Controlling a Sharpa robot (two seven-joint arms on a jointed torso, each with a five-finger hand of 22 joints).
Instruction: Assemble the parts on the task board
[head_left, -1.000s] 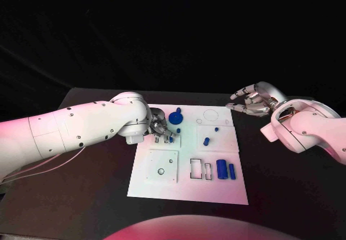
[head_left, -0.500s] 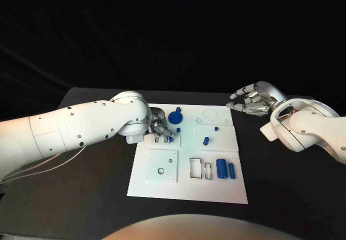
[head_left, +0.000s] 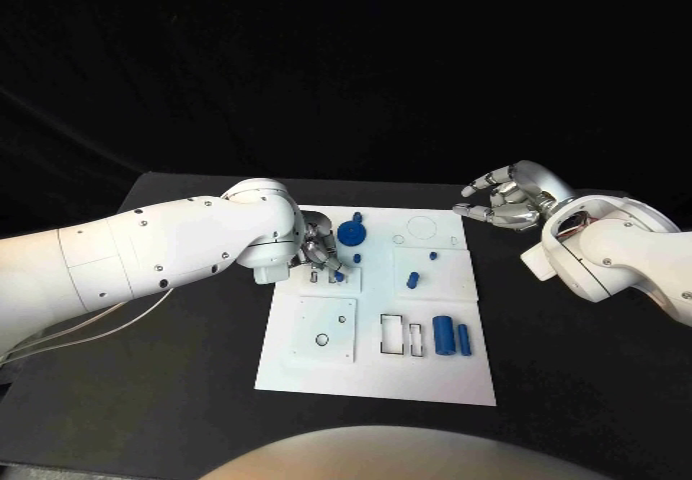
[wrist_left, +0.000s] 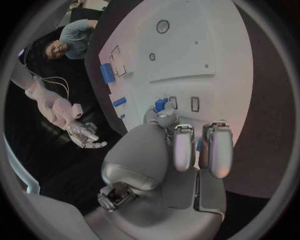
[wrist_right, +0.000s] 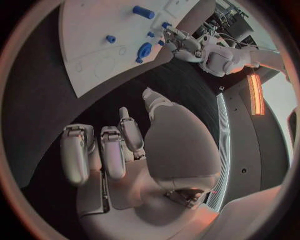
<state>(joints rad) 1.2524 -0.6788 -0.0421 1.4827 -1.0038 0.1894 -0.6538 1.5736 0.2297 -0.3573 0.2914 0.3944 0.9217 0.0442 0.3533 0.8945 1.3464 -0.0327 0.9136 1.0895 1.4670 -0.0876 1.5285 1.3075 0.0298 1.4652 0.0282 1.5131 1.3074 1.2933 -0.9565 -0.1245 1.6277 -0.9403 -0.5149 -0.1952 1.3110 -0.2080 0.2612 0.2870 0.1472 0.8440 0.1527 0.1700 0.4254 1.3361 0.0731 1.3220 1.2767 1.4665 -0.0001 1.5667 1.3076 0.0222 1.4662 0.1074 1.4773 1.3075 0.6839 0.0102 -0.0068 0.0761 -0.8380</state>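
The silver many-fingered left hand (head_left: 320, 255) is set down over the far left part of the white rectangular task board (head_left: 378, 375), its fingers curled downward around a small blue part (wrist_left: 162, 104) that is seen at the fingertips (wrist_left: 167, 118) in the left wrist view; whether that part is actually gripped or only touched cannot be told. Just beside this hand, toward the board's far edge, a round blue disc-shaped part (head_left: 352, 236) is found, with a smaller blue piece (head_left: 358, 219) just beyond it. Toward the middle of the board, a short blue peg (head_left: 413, 281) lies in a square outline, and a tiny blue piece (head_left: 433, 257) is seen near the middle of that outline's far edge. On the board's near right part, two blue cylinders (head_left: 453, 337) lie side by side next to black rectangular outlines. The silver right hand (head_left: 505, 205) is held above the black table (head_left: 188, 400), off the board's far right corner, with its fingers loosely curled and apart and nothing in them.
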